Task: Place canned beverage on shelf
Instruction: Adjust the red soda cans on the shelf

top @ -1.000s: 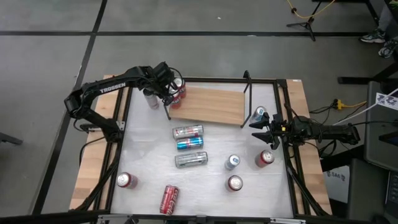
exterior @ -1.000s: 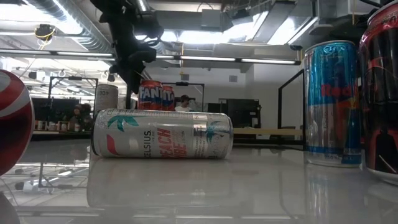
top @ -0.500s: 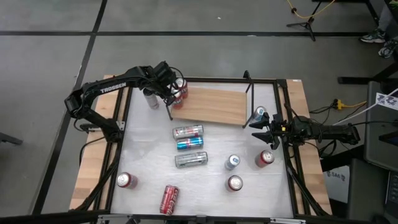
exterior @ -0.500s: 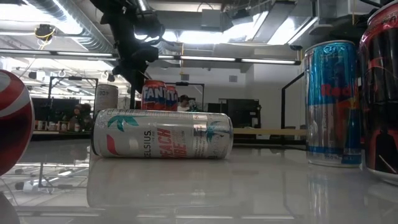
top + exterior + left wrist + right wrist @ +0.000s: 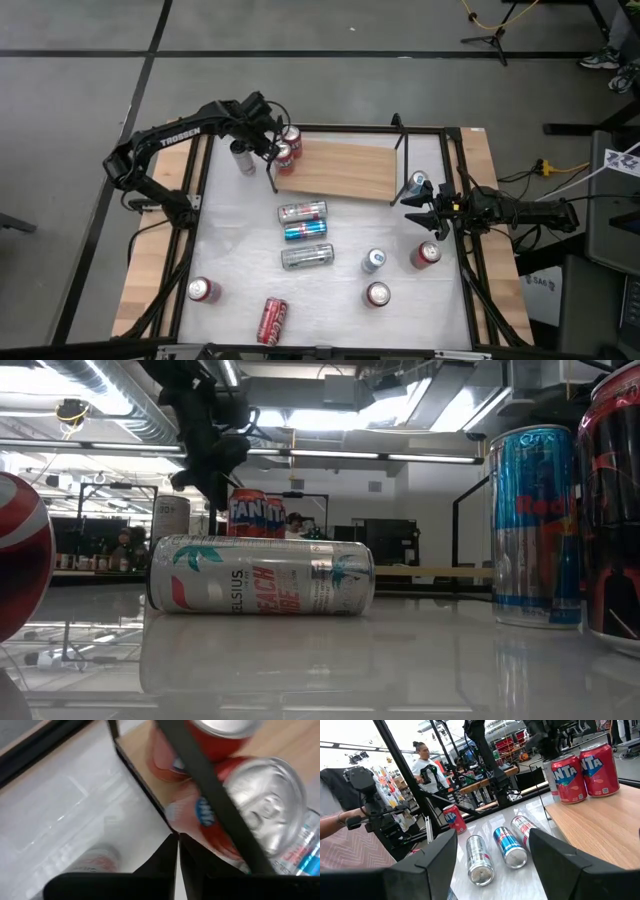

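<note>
The shelf (image 5: 345, 170) is a light wooden board with black rod brackets, at the table's far side. Two red canned beverages (image 5: 292, 135) (image 5: 283, 154) stand upright on its left end; the right wrist view shows them too (image 5: 567, 777) (image 5: 599, 767). My left gripper (image 5: 273, 147) is shut and points steeply down beside the nearer red can (image 5: 265, 805), just outside the left bracket rod (image 5: 200, 775). My right gripper (image 5: 425, 212) waits open and level at the table's right edge, with nothing between its fingers (image 5: 492, 865). My left gripper has its shut fingertips (image 5: 177, 840) close against the lower side wall (image 5: 192, 817) of the nearer red can, coming from above and from the table's left. I cannot tell whether they touch it. The can stands upright on the shelf.
A silver can (image 5: 243, 158) stands on the table left of the shelf. Three cans (image 5: 302, 211) (image 5: 306, 231) (image 5: 307, 257) lie in mid-table, with several more cans nearer and to the right. Another can (image 5: 418, 182) stands by the right bracket. People stand beyond the table (image 5: 422, 757).
My left gripper has swung a little toward the table's far edge and rolled about its own line, staying shut. In the low view the two red cans on the shelf overlap more than they did a second ago.
</note>
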You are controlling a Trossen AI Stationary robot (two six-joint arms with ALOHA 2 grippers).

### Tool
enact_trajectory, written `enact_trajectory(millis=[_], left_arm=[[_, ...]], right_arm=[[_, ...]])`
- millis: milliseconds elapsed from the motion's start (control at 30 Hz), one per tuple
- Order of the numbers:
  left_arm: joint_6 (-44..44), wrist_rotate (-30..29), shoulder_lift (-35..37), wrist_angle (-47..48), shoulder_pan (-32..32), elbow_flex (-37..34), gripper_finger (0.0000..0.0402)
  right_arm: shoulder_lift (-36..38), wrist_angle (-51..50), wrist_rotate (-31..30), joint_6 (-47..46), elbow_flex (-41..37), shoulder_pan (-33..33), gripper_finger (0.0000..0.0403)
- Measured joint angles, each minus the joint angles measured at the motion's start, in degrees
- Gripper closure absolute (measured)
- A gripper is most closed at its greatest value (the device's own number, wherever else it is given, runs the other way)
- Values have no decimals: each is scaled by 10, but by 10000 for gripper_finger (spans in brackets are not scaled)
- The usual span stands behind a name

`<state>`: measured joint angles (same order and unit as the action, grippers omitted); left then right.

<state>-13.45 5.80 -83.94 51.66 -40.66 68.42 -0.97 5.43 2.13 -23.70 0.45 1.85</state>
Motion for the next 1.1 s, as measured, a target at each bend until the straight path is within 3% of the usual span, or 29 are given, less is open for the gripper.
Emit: enact_trajectory(millis=[167, 600, 933, 1100], left_arm=[[-14, 41, 0, 0, -14, 0, 390], [-27, 82, 0, -14, -15, 0, 401], [-25, 92, 0, -14, -15, 0, 401], [-24, 61, 1, -12, -15, 0, 401]], right_arm=[[0, 0, 0, 0, 0, 0, 164], [0, 0, 0, 0, 0, 0, 164], [0, 0, 0, 0, 0, 0, 164], [0, 0, 0, 0, 0, 0, 164]])
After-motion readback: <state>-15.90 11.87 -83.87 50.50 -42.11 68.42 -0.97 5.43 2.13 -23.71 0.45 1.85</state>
